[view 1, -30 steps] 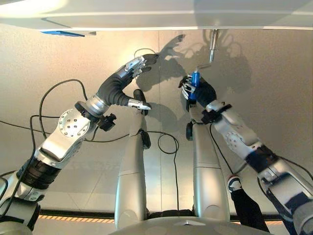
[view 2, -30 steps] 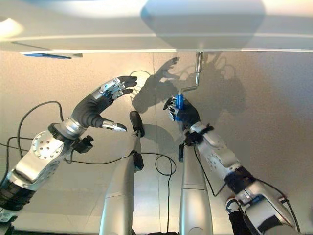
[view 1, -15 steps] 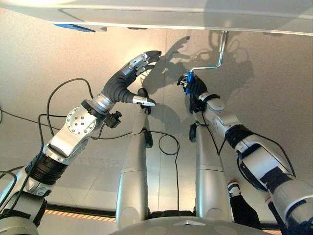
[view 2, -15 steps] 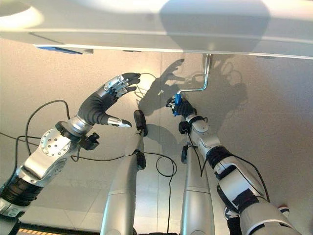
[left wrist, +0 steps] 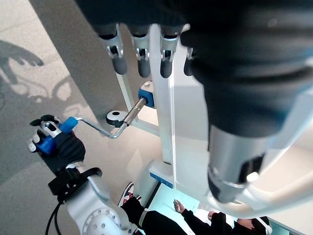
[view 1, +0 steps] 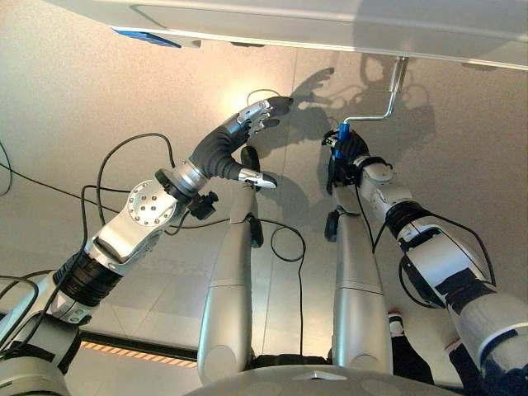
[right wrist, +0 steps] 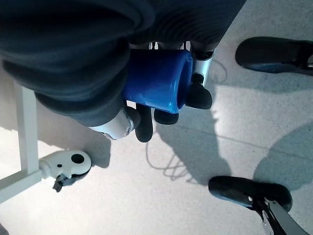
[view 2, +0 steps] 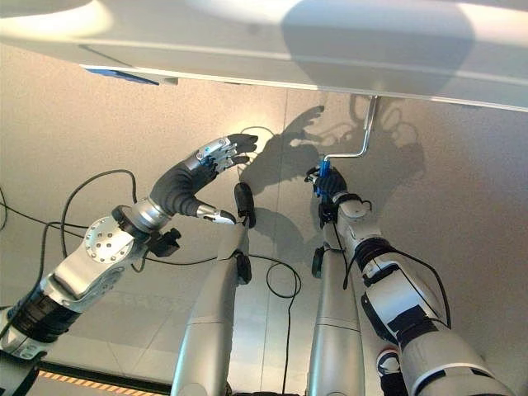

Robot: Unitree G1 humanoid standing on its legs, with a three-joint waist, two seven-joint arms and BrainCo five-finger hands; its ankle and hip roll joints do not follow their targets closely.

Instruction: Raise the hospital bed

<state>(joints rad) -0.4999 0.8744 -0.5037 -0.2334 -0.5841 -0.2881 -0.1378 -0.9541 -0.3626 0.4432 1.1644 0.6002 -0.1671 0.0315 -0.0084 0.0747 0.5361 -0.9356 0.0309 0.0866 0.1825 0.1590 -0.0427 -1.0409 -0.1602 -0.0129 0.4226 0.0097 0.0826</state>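
Right hand [view 1: 348, 153]: fingers curled tight round blue crank grip [right wrist: 155, 81].
Crank [view 1: 381, 106]: bent steel rod, rises from grip to shaft under bed frame [view 1: 330, 21] above hand.
Handling, judged: rigid metal, no flex; grip likely sleeve, spins on rod; resistance steady, bed load heavy.
Hold point: blue grip only, full wrap.
Left hand [view 1: 247, 140]: fingers straight, relaxed, empty; hangs beside right hand, well apart from crank.

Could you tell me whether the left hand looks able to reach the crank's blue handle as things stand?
Probably not usefully: the right hand is already curled round the blue handle, covering it. The left hand hangs open beside it, with nothing between them.
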